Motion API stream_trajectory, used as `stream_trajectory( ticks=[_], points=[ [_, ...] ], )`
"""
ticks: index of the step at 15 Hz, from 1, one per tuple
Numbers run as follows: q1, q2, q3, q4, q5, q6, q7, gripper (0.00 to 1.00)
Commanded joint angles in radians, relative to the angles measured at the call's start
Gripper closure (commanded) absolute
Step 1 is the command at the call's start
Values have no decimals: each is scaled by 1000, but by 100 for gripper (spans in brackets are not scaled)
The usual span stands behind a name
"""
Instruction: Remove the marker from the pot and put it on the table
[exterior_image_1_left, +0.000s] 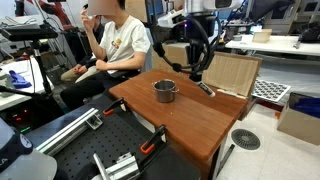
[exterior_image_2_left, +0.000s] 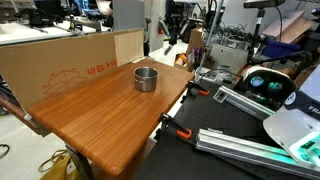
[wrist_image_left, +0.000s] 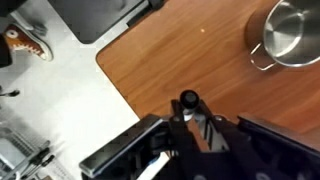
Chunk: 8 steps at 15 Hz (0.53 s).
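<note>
Plainly, the short slim black-ended marker (wrist_image_left: 187, 102) is out of the small round silver-grey metal pot (wrist_image_left: 288, 32). In the wrist view it stands end-on between the fingers of the black Robotiq gripper (wrist_image_left: 189, 128), which are clamped against its sides, over bare wood well apart from the pot and towards a corner of the table. Its lower end does not touch the wood.

The pot stands upright near the middle of the large reddish-brown wooden table (exterior_image_1_left: 190, 120), its dark inside showing in both exterior views (exterior_image_2_left: 146, 77) and nothing visible in it. In an exterior view the gripper (exterior_image_1_left: 197, 72) hangs beyond the pot, between it and the pale cardboard sheet (exterior_image_1_left: 235, 72) that leans at the far edge.

There is red print with a red line drawing on the cardboard (exterior_image_2_left: 70, 72) behind the pot; the letters are too small to read.

Past the pot, a person in a white printed T-shirt (exterior_image_1_left: 122, 40) sits at the table's edge. Orange-handled clamps (exterior_image_2_left: 182, 131) grip the table's rim on the side nearest the silver metal rails (exterior_image_2_left: 250, 104). The floor is pale grey, with a shoe (wrist_image_left: 24, 42) on it and a round grey grille (exterior_image_1_left: 245, 139) lying below the table's corner; white desks (exterior_image_1_left: 270, 48) crowd the background.
</note>
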Motion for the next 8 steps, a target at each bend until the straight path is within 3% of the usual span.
stream_trajectory(
  ticks=[1,8],
  points=[
    [18,86,-7,48,-6,67,88,95],
    [125,263,-68,141,-103,193,323,95]
  ],
)
